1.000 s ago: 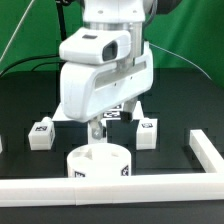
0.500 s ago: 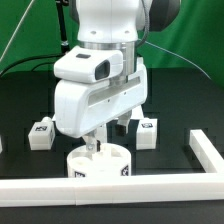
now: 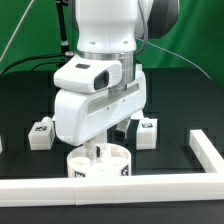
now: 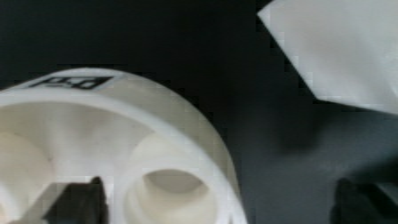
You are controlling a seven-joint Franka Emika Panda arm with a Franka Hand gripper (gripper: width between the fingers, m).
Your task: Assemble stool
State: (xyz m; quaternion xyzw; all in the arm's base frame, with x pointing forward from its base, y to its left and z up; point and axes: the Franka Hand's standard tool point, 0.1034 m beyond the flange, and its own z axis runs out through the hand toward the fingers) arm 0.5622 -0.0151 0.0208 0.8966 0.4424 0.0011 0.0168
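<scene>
The round white seat disc (image 3: 100, 165) lies sockets-up at the front, against the long rail. My gripper (image 3: 108, 146) hangs low over it. In the wrist view the seat (image 4: 107, 140) fills one side, with a round socket (image 4: 171, 194) between the jaws. The gripper (image 4: 228, 202) is wide open and empty. One finger (image 4: 79, 203) is over the seat's inside. The other finger (image 4: 375, 203) is over the black table beyond the rim. Two tagged white legs (image 3: 41, 133) (image 3: 147, 131) stand on either side behind the seat.
The long white L-shaped rail (image 3: 150, 187) runs along the front and up the exterior view's right (image 3: 207, 150). A blurred white piece (image 4: 338, 55) lies on the black table beyond the seat in the wrist view.
The gripper has come down toward the seat disc and the arm's hand has turned a little. The seat and the legs have not moved.
</scene>
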